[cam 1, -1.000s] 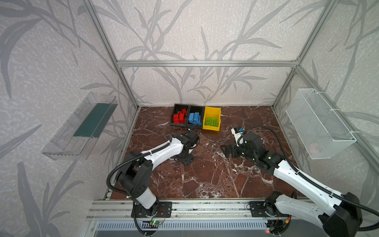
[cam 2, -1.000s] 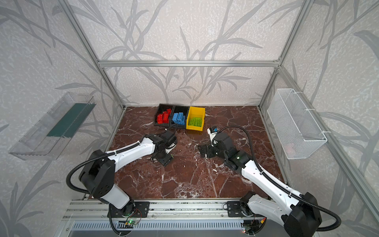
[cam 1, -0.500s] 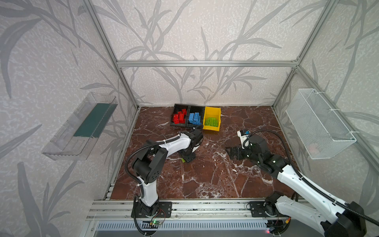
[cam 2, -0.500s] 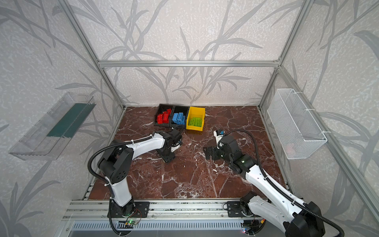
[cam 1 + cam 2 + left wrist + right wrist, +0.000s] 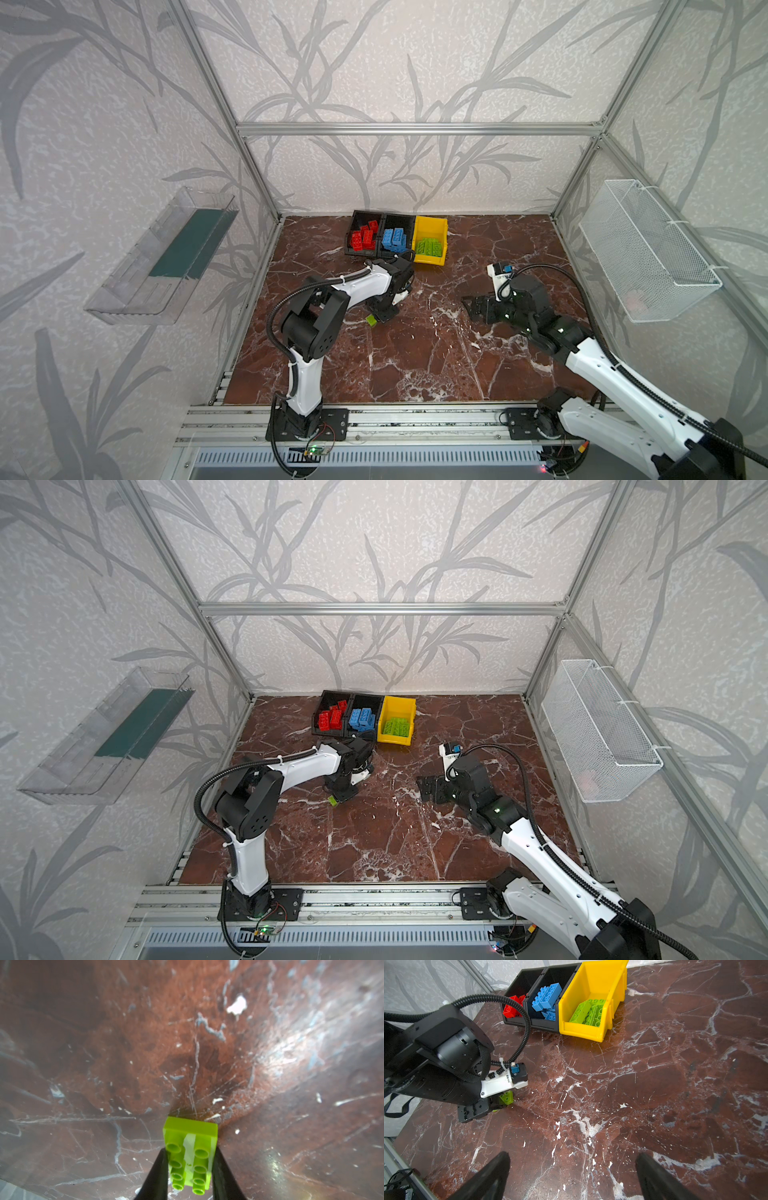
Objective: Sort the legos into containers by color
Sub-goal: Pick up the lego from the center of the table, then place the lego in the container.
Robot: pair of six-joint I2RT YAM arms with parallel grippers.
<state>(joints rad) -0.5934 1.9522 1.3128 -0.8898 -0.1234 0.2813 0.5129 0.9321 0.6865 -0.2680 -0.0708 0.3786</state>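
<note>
Since the left gripper (image 5: 191,1150) already pinches the lime green brick (image 5: 190,1138) across its long sides, lift straight, then carry far-right to the yellow bin (image 5: 593,987); right gripper (image 5: 573,1155) gapes empty

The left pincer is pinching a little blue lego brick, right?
Not blue. The left pincer is pinching a little lime green studded plastic lego brick, as the left wrist view shows. The rest is right.

The brick (image 5: 190,1156) is lime green, the tabletop (image 5: 207,1053) white-veined maroon, the bins (image 5: 593,985) yellow and black.
</note>
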